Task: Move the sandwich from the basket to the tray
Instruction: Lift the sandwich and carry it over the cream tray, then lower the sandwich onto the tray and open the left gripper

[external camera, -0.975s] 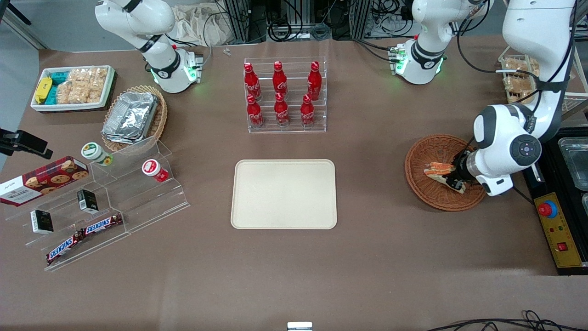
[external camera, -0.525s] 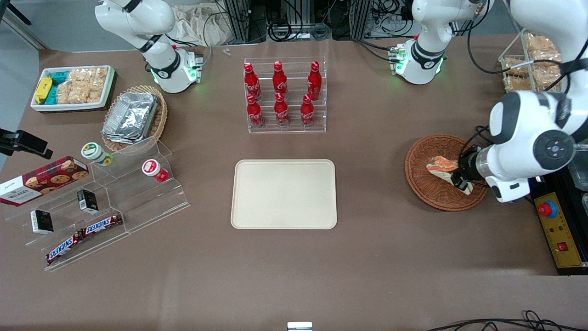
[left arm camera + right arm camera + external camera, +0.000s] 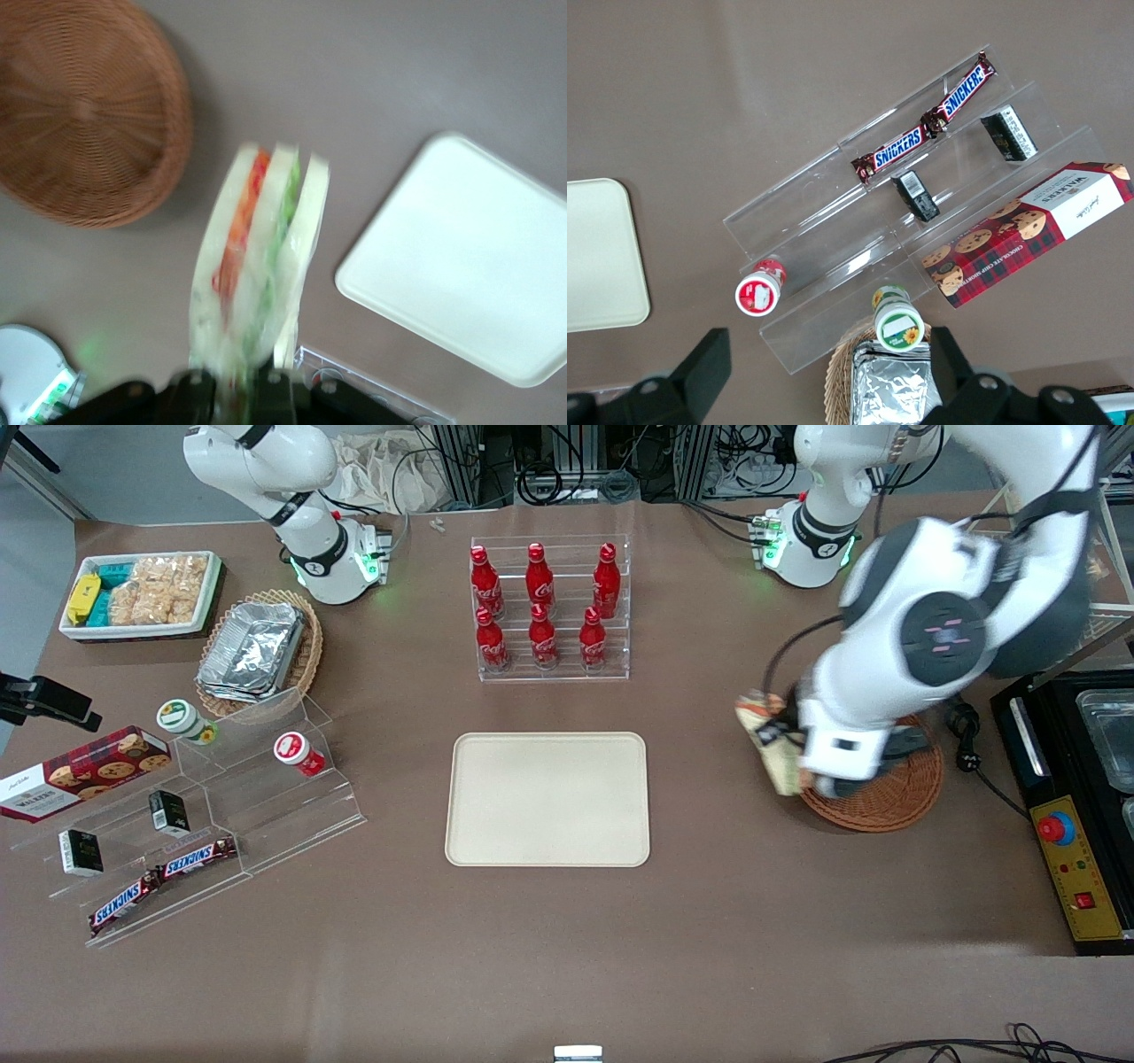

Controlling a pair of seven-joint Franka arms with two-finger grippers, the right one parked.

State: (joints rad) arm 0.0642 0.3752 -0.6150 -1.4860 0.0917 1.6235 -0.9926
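Sandwich (image 3: pixel 772 746) lifted clear of basket (image 3: pixel 895 797)
Gripper (image 3: pixel 232 390) clamped on sandwich, above table w/ basket just beside it, tray (image 3: pixel 547 799) farther off sideways.

We see a brown table (image 3: pixel 567 939) with the tray (image 3: pixel 547 799) lying flat at its middle. Taking the tray as the dial's centre in the front view, a clear rack of red bottles (image 3: pixel 549 611) stands at 12 o'clock. The basket (image 3: pixel 886 810) sits at 3 o'clock, and a stepped clear stand (image 3: pixel 266 815) at 9. A tan basket of foil containers (image 3: pixel 306 655) and a white bin (image 3: pixel 142 595) lie toward 10. The claw (image 3: pixel 788 748) hangs above the bare table between tray and basket, clamped on the sandwich (image 3: pixel 261 257).
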